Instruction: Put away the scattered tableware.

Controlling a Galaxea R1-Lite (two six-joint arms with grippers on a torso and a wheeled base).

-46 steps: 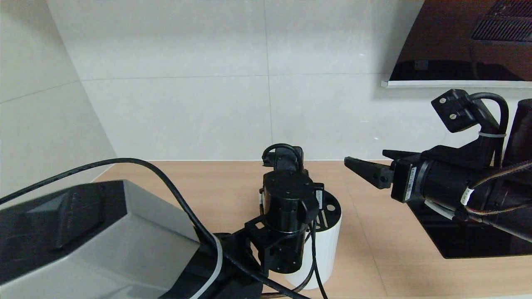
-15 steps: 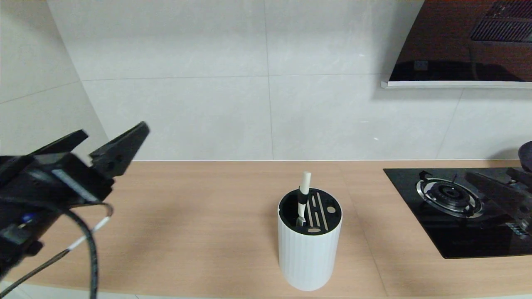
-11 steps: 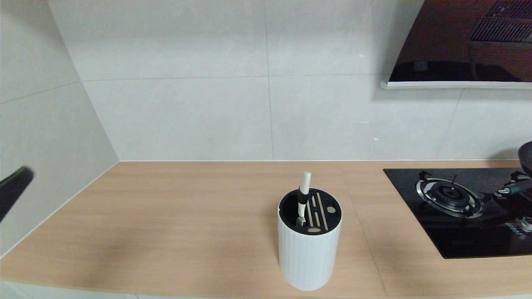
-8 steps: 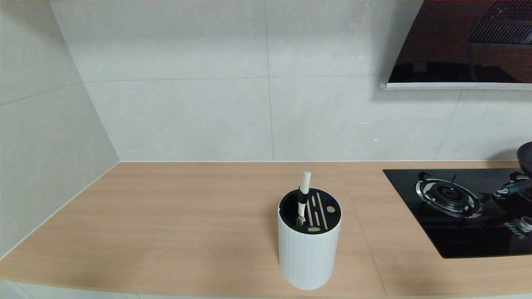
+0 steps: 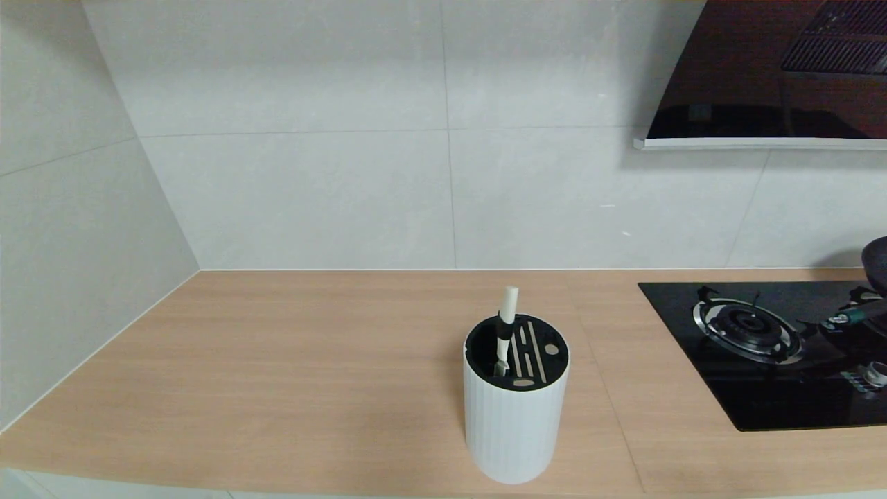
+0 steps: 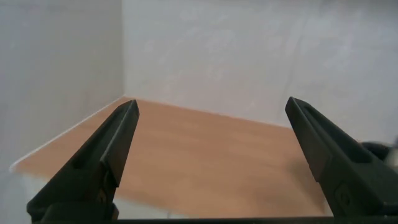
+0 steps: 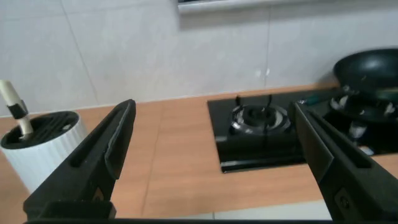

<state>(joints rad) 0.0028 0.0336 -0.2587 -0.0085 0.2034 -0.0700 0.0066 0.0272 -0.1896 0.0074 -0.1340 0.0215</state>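
The left claw (image 6: 211, 106) is hanging spread wide and gripping nothing, touching nothing. It is facing the stretch of table (image 5: 312, 360) well to the left of the holder (image 5: 516, 423). The white ribbed holder is standing upright on the table, and one utensil (image 5: 508, 308) is sitting in a slot on its left side, pale handle poking up and leaning slightly. Judging by that, the stowing of this piece is looking done, and the task is sitting between pieces or at its end. Any next move is calling for spotting another loose item first, then a grip on its handle and a straight drop into one of the free slots. To the right of the holder the black stove (image 5: 762, 388) is lying flush in the table. The right claw (image 7: 212, 109) is also gaping wide and empty, looking across at the holder and the stove, clear of both.
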